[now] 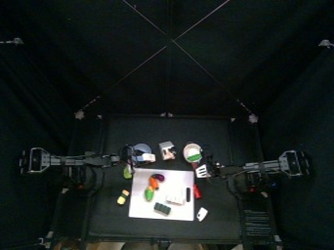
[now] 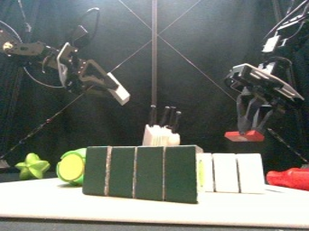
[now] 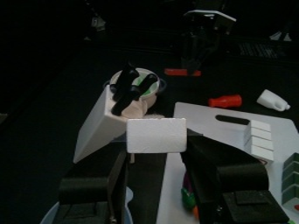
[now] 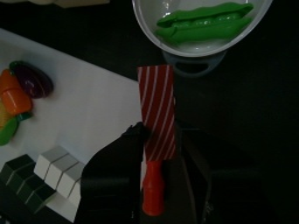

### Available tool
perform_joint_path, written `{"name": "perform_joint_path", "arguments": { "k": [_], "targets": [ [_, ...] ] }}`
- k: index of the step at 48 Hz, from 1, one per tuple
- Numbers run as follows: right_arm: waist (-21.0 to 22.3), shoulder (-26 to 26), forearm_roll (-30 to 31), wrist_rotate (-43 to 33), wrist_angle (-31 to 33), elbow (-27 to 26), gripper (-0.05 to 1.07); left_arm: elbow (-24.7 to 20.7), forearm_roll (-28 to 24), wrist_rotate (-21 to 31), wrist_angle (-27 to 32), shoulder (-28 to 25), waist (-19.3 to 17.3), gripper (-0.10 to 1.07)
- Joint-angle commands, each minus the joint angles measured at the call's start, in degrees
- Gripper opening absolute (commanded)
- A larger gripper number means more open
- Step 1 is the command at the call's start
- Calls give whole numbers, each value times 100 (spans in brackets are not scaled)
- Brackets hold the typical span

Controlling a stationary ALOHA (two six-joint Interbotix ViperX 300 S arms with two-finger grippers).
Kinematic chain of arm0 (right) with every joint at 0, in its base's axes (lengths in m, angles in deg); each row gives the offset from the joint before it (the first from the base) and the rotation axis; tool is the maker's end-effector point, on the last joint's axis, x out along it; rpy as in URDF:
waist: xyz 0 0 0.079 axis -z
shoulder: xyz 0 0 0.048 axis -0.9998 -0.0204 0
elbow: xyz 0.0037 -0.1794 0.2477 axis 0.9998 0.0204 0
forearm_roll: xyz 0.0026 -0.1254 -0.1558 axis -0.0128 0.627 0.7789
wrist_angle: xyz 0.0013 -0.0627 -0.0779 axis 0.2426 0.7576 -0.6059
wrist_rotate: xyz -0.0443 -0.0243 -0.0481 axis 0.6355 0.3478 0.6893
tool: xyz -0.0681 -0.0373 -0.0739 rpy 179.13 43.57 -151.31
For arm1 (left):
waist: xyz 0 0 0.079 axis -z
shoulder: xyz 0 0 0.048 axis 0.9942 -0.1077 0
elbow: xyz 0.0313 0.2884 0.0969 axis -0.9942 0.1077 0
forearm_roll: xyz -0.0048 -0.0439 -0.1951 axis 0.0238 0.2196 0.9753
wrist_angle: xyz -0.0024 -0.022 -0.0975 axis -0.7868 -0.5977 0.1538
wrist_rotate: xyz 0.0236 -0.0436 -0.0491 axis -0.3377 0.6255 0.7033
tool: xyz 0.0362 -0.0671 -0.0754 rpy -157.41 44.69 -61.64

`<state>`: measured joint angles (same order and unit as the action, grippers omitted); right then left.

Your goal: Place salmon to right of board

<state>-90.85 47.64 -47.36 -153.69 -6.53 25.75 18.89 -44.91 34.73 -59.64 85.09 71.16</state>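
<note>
The salmon [image 4: 158, 109], a red strip with white stripes, runs lengthwise between the jaws of my right gripper [image 4: 158, 147], which is shut on it. In the front view the salmon [image 2: 244, 136] hangs a little above the table under the right gripper [image 2: 251, 124]. From above, the salmon [image 1: 202, 173] is just off the far right corner of the white board [image 1: 181, 182]. My left gripper [image 2: 107, 83] is raised at the left, shut on a white flat piece [image 3: 156, 136].
A white bowl [image 4: 193, 39] holding a pea pod lies just beyond the salmon. A white knife block [image 2: 163, 133] stands at the back middle. On the board [image 4: 82, 114] lie vegetables [image 4: 26, 83] and white blocks [image 4: 52, 166]. A red item [image 2: 290, 178] lies at the front right.
</note>
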Motion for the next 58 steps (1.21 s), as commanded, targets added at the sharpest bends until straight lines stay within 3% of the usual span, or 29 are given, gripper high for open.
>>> {"name": "perform_joint_path", "arguments": {
  "k": [1,9,16,38,58],
  "targets": [
    [-237,-35,439,-729,105,-70,41,-9,0,9,-35,105,-26,57],
    [-589,-360,659,-1731,378,-26,41,97,26,9,-26,220,-26,57],
    [-694,-633,686,-2118,677,-70,42,167,26,9,-26,281,-26,57],
    [-721,-1441,229,-2145,835,-343,42,246,26,18,-9,352,-26,57],
    [-686,-1573,211,-2153,826,-369,45,272,35,18,-9,360,-26,57]
  ]
}}
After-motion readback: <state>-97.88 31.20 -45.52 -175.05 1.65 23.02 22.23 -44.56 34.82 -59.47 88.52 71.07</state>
